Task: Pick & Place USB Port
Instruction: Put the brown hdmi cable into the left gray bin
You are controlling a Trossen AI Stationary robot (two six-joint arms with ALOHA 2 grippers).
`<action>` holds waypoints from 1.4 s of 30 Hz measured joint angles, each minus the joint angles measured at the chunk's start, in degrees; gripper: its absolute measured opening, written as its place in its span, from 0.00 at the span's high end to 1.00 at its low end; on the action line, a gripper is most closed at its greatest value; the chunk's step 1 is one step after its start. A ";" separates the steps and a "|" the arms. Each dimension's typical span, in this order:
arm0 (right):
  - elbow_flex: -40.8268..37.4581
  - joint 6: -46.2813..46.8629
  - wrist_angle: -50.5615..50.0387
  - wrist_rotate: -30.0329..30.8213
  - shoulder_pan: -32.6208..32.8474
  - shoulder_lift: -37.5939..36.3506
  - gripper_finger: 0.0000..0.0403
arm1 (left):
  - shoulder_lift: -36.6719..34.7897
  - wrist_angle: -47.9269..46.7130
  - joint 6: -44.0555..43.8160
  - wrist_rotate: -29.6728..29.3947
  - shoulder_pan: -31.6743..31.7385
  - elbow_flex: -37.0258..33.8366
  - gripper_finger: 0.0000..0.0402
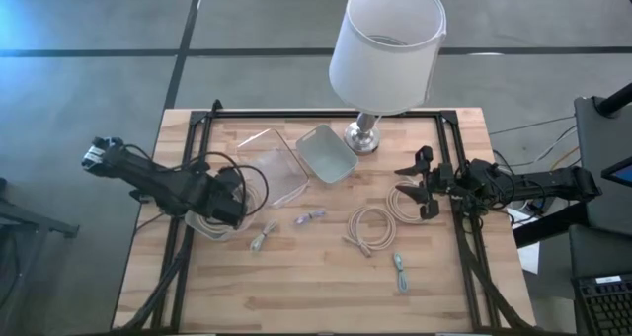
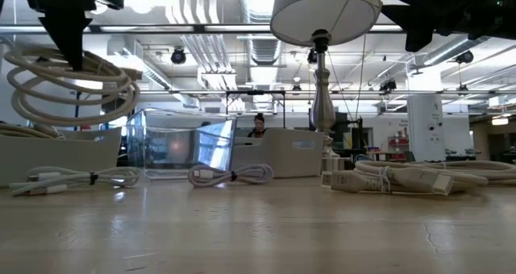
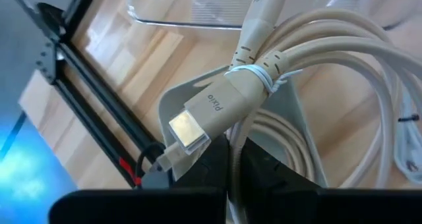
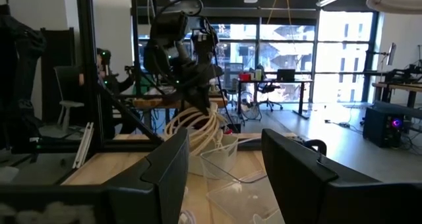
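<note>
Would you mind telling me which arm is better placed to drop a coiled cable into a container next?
Left, probably. The left gripper already holds a coiled cable lifted off the table, close to the clear bin. The right gripper hangs open and empty above the right-side coils.

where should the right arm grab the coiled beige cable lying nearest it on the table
Grip one strand of the coiled beige cable at its near rim, coming straight down from above. The coil lies flat on the table, so only a top-down pinch across a single strand fits. The right gripper, jaws open, hovers right there.
</note>
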 joint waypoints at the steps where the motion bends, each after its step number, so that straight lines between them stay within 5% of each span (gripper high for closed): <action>1: 0.00 0.00 0.00 0.00 0.00 0.00 0.54 | 0.00 -0.06 -0.83 -0.89 0.00 -0.35 0.95; 10: 0.00 0.00 -0.02 0.00 -0.02 0.00 0.54 | 0.03 -0.03 -2.62 -1.54 0.44 -5.23 0.95; 25: 0.00 1.33 -0.46 0.02 0.00 -0.01 0.54 | 0.17 -0.03 6.07 -1.23 0.66 -0.35 0.95; 42: 0.00 2.82 -0.44 0.02 0.00 0.00 0.54 | 0.13 0.19 7.14 4.39 2.84 -17.50 0.95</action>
